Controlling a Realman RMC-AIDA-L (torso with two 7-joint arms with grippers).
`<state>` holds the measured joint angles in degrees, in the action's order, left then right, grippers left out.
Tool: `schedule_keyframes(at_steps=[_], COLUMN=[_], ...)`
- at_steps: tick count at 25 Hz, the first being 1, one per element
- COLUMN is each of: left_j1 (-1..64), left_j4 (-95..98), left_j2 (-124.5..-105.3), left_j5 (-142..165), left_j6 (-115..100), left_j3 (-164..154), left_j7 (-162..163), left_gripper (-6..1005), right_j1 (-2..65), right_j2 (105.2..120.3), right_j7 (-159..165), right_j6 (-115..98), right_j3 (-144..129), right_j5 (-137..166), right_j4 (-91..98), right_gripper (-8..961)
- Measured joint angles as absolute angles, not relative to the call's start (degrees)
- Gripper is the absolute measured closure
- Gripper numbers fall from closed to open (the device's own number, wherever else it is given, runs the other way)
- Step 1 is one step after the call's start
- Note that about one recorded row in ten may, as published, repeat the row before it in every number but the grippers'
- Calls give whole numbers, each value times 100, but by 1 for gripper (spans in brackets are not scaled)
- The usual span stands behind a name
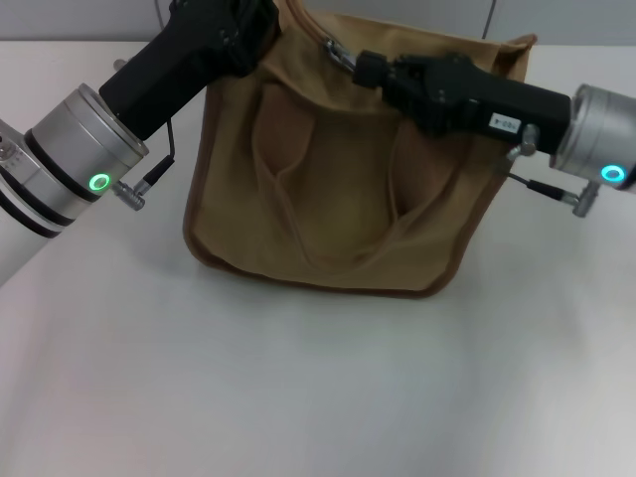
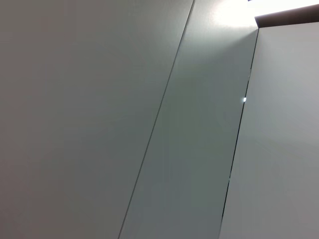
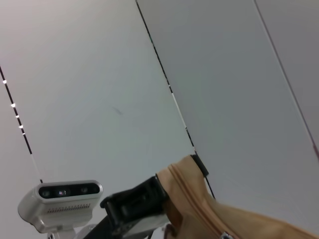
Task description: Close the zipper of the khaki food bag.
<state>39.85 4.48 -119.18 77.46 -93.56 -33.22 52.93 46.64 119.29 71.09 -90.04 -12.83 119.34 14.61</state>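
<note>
The khaki food bag (image 1: 328,199) stands upright at the back middle of the white table, with its looped handles (image 1: 288,184) hanging down the front. My left gripper (image 1: 260,25) is at the bag's top left corner, shut on the fabric there. In the right wrist view the left gripper (image 3: 149,199) shows as black fingers against the end of the bag (image 3: 209,219). My right gripper (image 1: 363,68) reaches in over the top panel, fingers together at the silver slider of the zipper (image 1: 340,53). The tan zipper (image 3: 187,196) runs along the bag's top edge.
The white table (image 1: 298,378) stretches bare in front of the bag. Grey wall panels stand behind and fill the left wrist view. The left arm's wrist camera (image 3: 62,199) shows beside the bag's end.
</note>
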Motion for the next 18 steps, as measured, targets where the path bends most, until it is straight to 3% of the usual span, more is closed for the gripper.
schedule_keyframes(at_steps=[18], left_j1=[3846], left_j4=[491], left_j2=[-11918], left_j5=[7671], left_j6=[-9365], left_j3=[-3313], left_j7=[5344], left_gripper=[978], right_j1=[3700], right_j2=[11917], right_j7=[7323], right_j6=[-9461], right_j3=[-1219], right_j5=[11905], right_j4=[1806], right_gripper=[952])
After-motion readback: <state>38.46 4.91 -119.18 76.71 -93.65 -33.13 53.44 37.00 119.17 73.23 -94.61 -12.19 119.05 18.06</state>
